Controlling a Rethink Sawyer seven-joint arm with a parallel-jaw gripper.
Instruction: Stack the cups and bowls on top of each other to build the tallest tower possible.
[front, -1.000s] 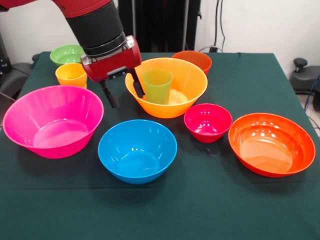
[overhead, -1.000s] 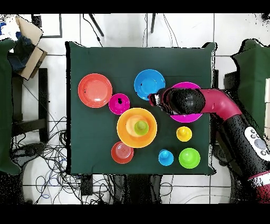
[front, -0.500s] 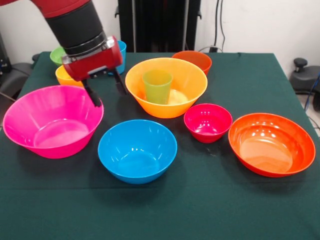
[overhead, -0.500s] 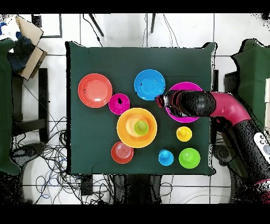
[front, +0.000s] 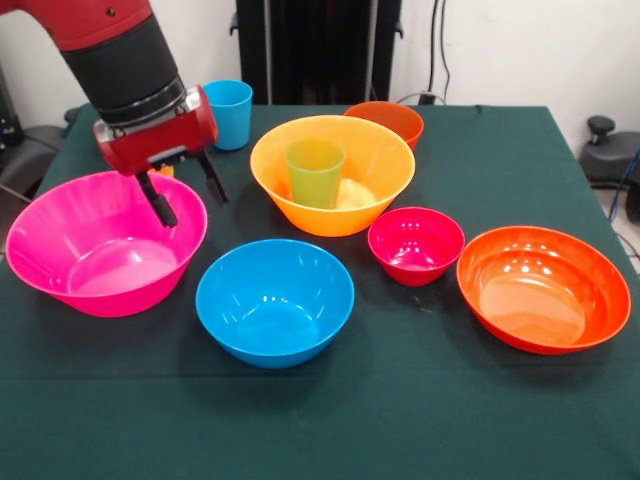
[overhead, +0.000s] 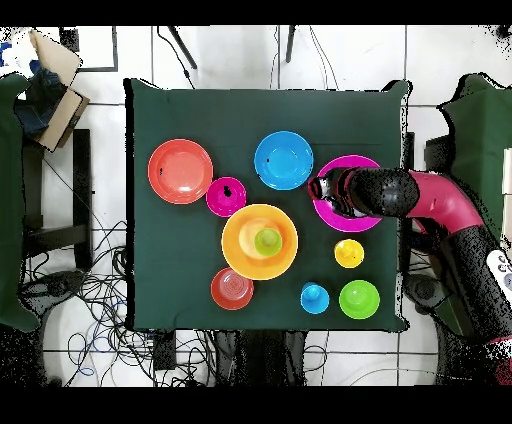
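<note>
My gripper (front: 191, 205) hangs open and empty over the right rim of the big pink bowl (front: 90, 270). A green cup (front: 315, 172) stands upright inside the big orange bowl (front: 375, 160). On the cloth apart from each other sit the medium blue bowl (front: 274, 300), the small magenta bowl (front: 415, 243), the wide red-orange bowl (front: 543, 287), the small orange-red bowl (front: 392, 118) and the blue cup (front: 229, 113). In the overhead view the yellow-orange cup (overhead: 349, 253) and the small green bowl (overhead: 359, 299) stand beside the arm (overhead: 400, 195); the front view hides them behind it.
A dark green cloth covers the table (front: 420, 420). In the overhead view, cables (overhead: 90, 290) and a cardboard box (overhead: 50, 75) lie on the floor off the table's left side. A dark stand foot is past the table's right edge.
The arm has swung from the big orange bowl's rim over to the pink bowl's rim, staying open and empty. The blue cup has come out from behind it.
</note>
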